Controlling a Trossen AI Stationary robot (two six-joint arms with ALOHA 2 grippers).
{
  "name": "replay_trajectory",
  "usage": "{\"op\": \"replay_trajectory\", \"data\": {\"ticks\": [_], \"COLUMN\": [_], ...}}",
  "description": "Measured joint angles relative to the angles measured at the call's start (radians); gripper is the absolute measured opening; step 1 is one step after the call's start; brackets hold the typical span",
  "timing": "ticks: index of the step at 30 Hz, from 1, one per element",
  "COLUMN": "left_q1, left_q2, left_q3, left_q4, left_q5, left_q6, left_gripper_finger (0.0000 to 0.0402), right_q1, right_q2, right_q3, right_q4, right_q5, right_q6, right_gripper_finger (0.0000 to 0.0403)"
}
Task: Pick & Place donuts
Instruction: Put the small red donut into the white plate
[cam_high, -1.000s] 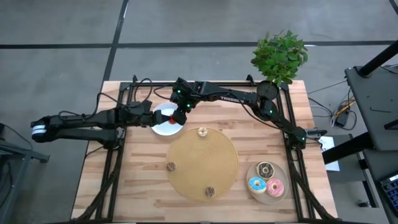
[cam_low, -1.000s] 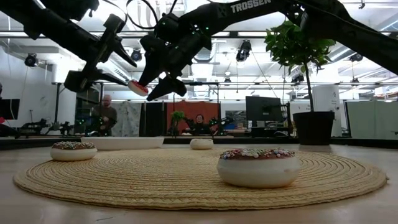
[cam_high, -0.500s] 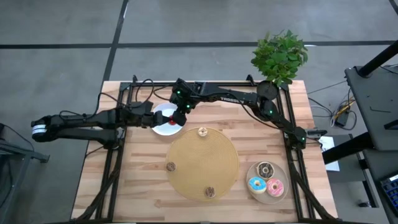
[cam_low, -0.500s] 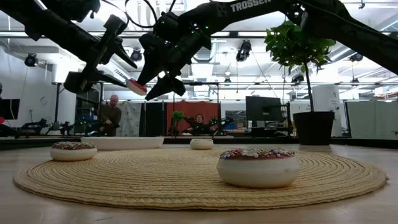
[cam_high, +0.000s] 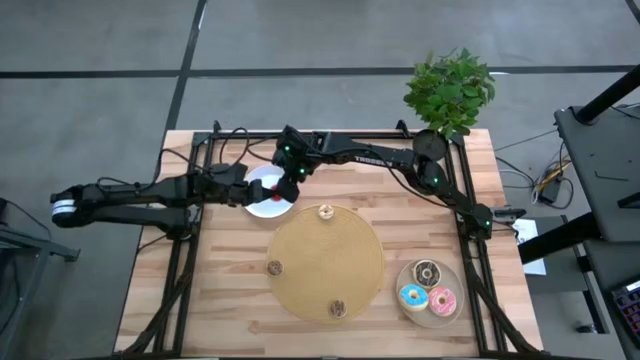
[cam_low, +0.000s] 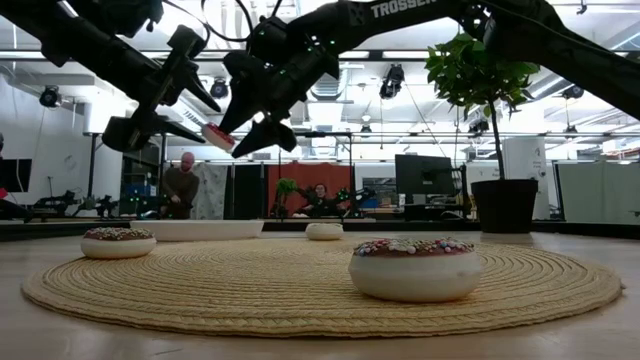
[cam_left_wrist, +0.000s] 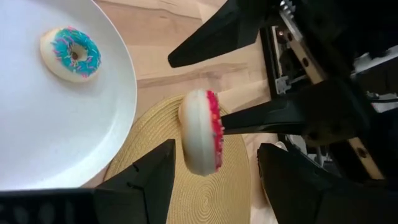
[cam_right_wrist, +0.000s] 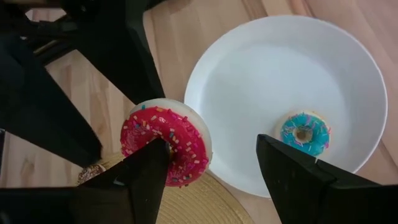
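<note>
1. Right gripper (cam_high: 288, 184): positioned upper centre of the high view, above the near rim of the white plate (cam_high: 262, 203). Fingers are spread wide. One finger tip meets the sprinkled face of the red donut (cam_right_wrist: 177, 134) at or near its hole. The other finger stands well clear. Whether the donut hangs on that one finger cannot be confirmed.
2. Left gripper (cam_high: 250, 188): positioned just left of the right gripper, facing it over the same plate. Fingers are also spread wide. The red donut sits edge-on in the gap, close to one finger, with no visible clamp on it.
3. Red donut: airborne between the two grippers, over the white plate. It rests on no surface.
4. Items already resting:
   - One blue sprinkled donut (cam_right_wrist: 303, 134) lies flat on the white plate.
   - Three small donuts sit on the woven mat: upper edge (cam_high: 325, 212), left side (cam_high: 274, 267), lower edge (cam_high: 338, 308).
   - The beige plate (cam_high: 431, 314) at lower right carries three iced donuts: brown (cam_high: 427, 272), blue (cam_high: 411, 296), pink (cam_high: 441, 298).
5. Progress assessment: the task appears to be mid-course. One donut is in transit, and its destination cannot be determined. Seven donuts lie on surfaces. Which of these still require moving cannot be determined.
</note>
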Motion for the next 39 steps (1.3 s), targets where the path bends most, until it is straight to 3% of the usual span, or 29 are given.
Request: {"op": "replay_trajectory", "data": {"ticks": [16,39], "left_q1": [0.000,0.000], "left_q2": [0.001,0.000], "left_q3": [0.000,0.000], "left_q4": [0.000,0.000], "left_q5": [0.005,0.004], "left_q6": [-0.004,0.022], "left_gripper_finger": [0.0141,0.0096], "right_q1": [0.000,0.000], "right_q2": [0.000,0.000], "right_q3": [0.006,0.006], "right_q4": [0.008,0.007], "right_q5": [0.000,0.001], "right_q6": [0.000,0.001], "right_gripper_finger": [0.0233,0.0233]}}
